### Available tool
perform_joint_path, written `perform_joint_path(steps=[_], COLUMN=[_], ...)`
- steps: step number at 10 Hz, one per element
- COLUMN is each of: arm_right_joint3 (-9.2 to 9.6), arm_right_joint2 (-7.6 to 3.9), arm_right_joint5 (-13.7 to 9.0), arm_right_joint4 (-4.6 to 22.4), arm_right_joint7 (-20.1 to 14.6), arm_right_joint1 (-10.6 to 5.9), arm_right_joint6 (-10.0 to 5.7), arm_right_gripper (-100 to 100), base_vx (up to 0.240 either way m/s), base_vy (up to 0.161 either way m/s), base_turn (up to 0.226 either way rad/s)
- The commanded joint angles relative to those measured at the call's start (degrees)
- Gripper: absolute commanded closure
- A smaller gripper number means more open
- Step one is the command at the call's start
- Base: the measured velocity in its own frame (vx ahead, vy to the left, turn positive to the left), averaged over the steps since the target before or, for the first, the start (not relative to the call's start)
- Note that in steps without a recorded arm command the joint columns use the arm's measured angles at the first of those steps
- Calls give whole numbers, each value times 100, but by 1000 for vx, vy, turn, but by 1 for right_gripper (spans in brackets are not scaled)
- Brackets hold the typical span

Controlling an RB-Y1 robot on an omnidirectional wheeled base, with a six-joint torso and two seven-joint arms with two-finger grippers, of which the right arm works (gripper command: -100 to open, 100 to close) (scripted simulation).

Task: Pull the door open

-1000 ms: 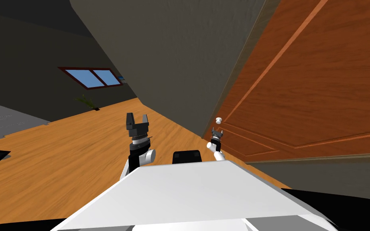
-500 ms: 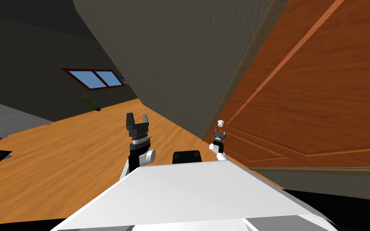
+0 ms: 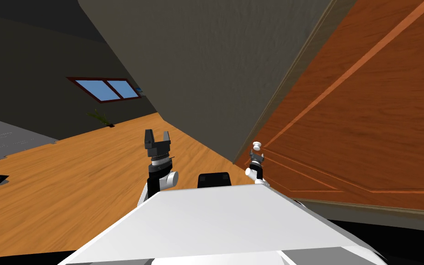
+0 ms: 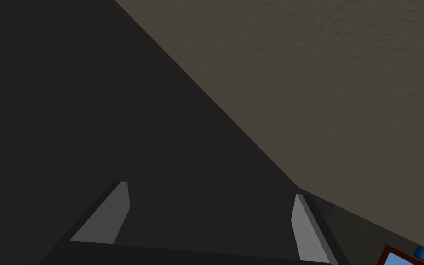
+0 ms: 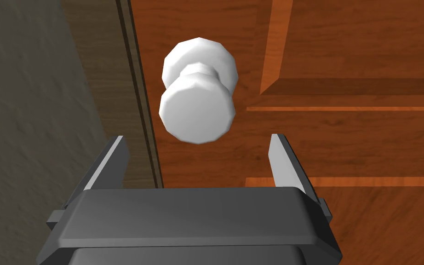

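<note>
Head view: orange-brown panelled door (image 3: 367, 115) on the robot's right, next to a grey wall (image 3: 206, 69). White knob (image 3: 256, 145) sits near the door's wall-side edge. Right gripper (image 3: 256, 158) is just under the knob; contact hard to judge here. Left gripper (image 3: 157, 138) is raised over the wood floor (image 3: 68, 175), well apart from the door. Left wrist view: 2 fingers (image 4: 114, 216) spread wide, nothing between them. Right wrist view: fingers (image 5: 114, 161) wide; knob just beyond the tips, centred on the gap, ungripped, beside the door frame (image 5: 137, 92).

Wooden floor (image 3: 82, 170), small plant (image 3: 100, 117) by far wall
</note>
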Motion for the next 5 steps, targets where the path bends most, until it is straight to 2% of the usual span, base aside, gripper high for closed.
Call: perform_joint_path(steps=[1,2,3,5], arm_right_joint3=[24,24,48,77], arm_right_joint2=[-156,-156,-295,-462], arm_right_joint5=[7,7,15,25], arm_right_joint4=[67,67,105,151], arm_right_joint7=[-211,-211,-389,-603], arm_right_joint1=[57,57,132,222], arm_right_joint6=[2,2,-1,-5], arm_right_gripper=[-100,-100,-100,-100], base_vx=[141,86,101,126], base_vy=[6,-8,-4,-3], base_turn=[4,-1,11,8])
